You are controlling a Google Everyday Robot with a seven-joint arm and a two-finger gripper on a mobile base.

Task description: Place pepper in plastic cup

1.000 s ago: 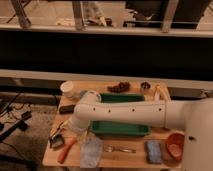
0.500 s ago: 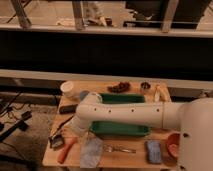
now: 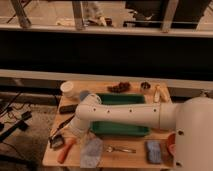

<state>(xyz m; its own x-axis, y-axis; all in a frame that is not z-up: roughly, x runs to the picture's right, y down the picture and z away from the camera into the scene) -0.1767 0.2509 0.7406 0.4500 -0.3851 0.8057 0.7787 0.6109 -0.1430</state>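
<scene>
Your desk [image 3: 134, 159] is crowded, so plan the route before you grasp. The arm [image 3: 125, 116] lies across the green tray [image 3: 120, 131] and reaches to the front left corner. The cup [image 3: 68, 90] stands upright at the back left, well apart from that corner. The end effector [image 3: 56, 142] hangs low there, released and holding nothing. The pepper [image 3: 65, 150] lies flat on the desk just beside it, pointing toward the front edge. Turn the jaws across the pepper's width and grip near its middle. Lift it clear, then tip it end-down over the cup, since it looks too long to drop in flat.
</scene>
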